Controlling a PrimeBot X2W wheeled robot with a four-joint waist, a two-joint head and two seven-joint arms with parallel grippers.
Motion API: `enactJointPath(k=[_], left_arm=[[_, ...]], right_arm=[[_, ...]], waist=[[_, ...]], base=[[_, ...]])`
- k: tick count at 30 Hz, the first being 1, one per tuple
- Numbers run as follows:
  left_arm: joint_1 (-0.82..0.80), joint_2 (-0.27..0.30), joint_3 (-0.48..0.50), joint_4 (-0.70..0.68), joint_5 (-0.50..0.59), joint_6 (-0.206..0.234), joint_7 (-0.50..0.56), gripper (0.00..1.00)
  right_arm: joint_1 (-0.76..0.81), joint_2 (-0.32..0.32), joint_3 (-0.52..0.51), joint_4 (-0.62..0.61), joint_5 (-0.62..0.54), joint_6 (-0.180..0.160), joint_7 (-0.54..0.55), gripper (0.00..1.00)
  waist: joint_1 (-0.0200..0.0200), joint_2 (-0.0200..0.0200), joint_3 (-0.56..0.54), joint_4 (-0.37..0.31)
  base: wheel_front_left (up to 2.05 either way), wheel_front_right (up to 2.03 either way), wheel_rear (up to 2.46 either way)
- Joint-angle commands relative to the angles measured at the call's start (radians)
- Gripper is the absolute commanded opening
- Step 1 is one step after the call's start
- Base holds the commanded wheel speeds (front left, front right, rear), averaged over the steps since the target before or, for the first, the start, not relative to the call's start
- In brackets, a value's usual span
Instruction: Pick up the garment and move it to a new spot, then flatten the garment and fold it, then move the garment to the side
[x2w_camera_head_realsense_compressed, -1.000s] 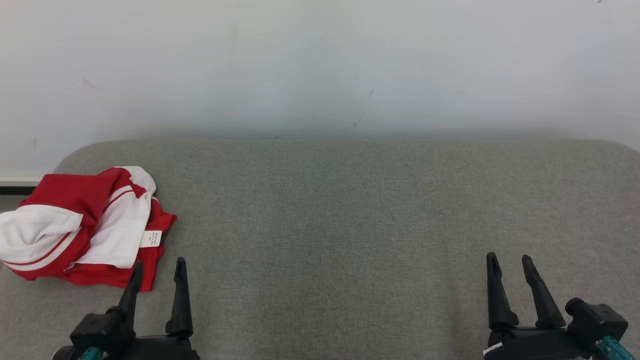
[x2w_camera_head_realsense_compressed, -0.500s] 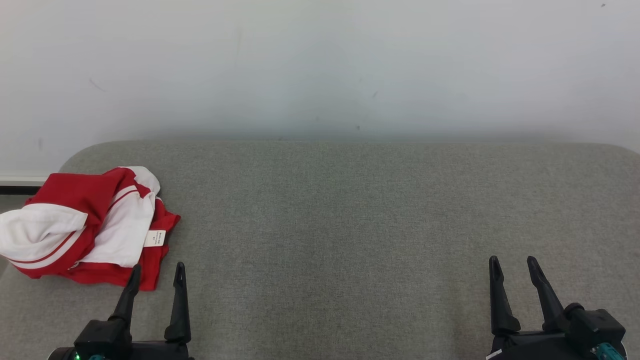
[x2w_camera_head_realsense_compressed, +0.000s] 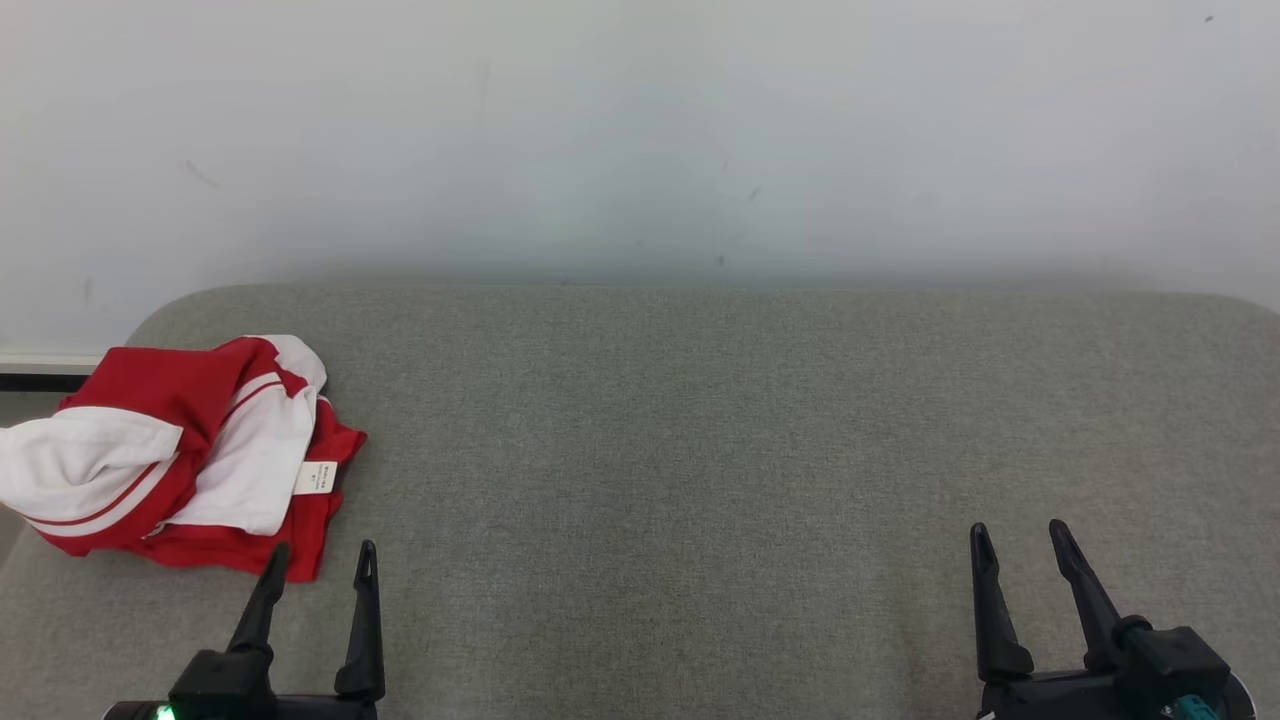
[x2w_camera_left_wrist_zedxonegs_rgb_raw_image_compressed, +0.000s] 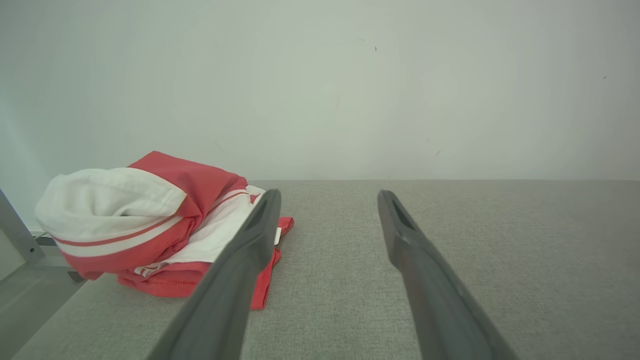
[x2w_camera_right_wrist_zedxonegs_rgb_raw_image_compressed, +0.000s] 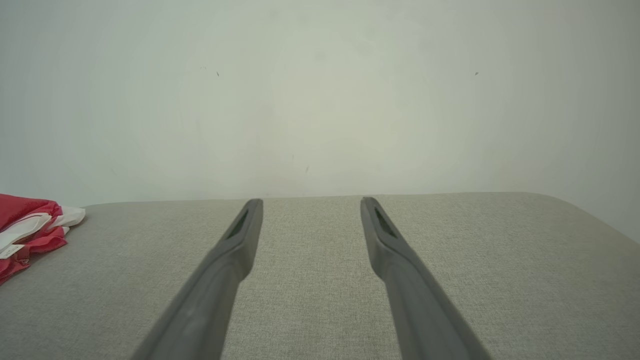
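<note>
The garment (x2w_camera_head_realsense_compressed: 180, 455) is a crumpled red and white heap with a small white label, lying at the far left of the grey fabric surface (x2w_camera_head_realsense_compressed: 700, 450). It also appears in the left wrist view (x2w_camera_left_wrist_zedxonegs_rgb_raw_image_compressed: 150, 225) and at the left edge of the right wrist view (x2w_camera_right_wrist_zedxonegs_rgb_raw_image_compressed: 30, 230). My left gripper (x2w_camera_head_realsense_compressed: 322, 552) stands open just in front of the garment's near right corner, with nothing between its fingers. My right gripper (x2w_camera_head_realsense_compressed: 1018, 532) is open and empty at the lower right, far from the garment.
A plain pale wall (x2w_camera_head_realsense_compressed: 640, 140) rises right behind the surface. The surface's rounded left end lies beside the garment, with a dark strip (x2w_camera_head_realsense_compressed: 35, 380) beyond it. A grey frame piece (x2w_camera_left_wrist_zedxonegs_rgb_raw_image_compressed: 17, 230) stands at the left in the left wrist view.
The whole picture has shifted slightly down and right, so the camera moved. Both grippers sit a little lower in view. The garment lies as before.
</note>
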Motion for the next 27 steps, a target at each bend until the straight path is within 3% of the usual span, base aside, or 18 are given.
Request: enactJointPath(k=[1, 10, 27], left_arm=[[0.01, 0.0, 0.005, 0.006, 0.009, -0.008, -0.007, 1.0], [0.01, -0.007, 0.029, 0.012, -0.044, -0.032, -0.005, 1.0], [0.003, -0.003, 0.028, 0.061, -0.072, -0.024, 0.001, 1.0]], right_arm=[[0.01, -0.003, -0.002, 0.004, -0.01, 0.004, -0.007, 1.0], [0.008, -0.004, 0.002, 0.019, 0.047, 0.004, -0.004, 1.0], [0.018, 0.0, -0.002, -0.002, 0.091, 0.004, 0.029, 1.0]], waist=[[0.0, 0.0, -0.001, 0.0], [0.0, 0.0, -0.005, 0.001], [0.0, 0.0, -0.008, 0.005]], base=[[0.0, 0.0, 0.0], [0.0, 0.0, 0.0], [0.0, 0.0, 0.0]])
